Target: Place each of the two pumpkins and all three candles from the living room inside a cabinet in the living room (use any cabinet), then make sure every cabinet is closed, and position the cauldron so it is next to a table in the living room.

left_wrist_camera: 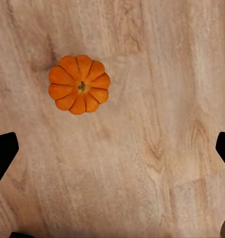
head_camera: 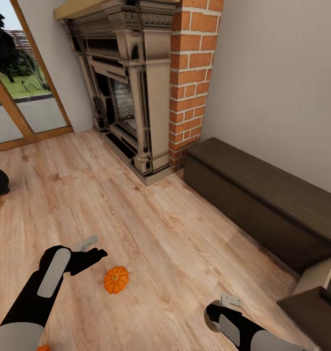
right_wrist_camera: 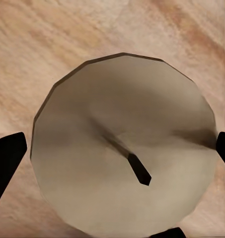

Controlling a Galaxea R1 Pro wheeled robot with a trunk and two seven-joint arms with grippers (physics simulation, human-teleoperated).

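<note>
The left gripper (left_wrist_camera: 112, 148), fingers spread wide and empty, hovers above a pumpkin (head_camera: 116, 279) on the wooden floor (head_camera: 150, 234). The right gripper (right_wrist_camera: 112, 148), closed, holds a candle (right_wrist_camera: 124, 144). Next, probably: lower, close, carry to the cabinet (head_camera: 262, 204).
</note>
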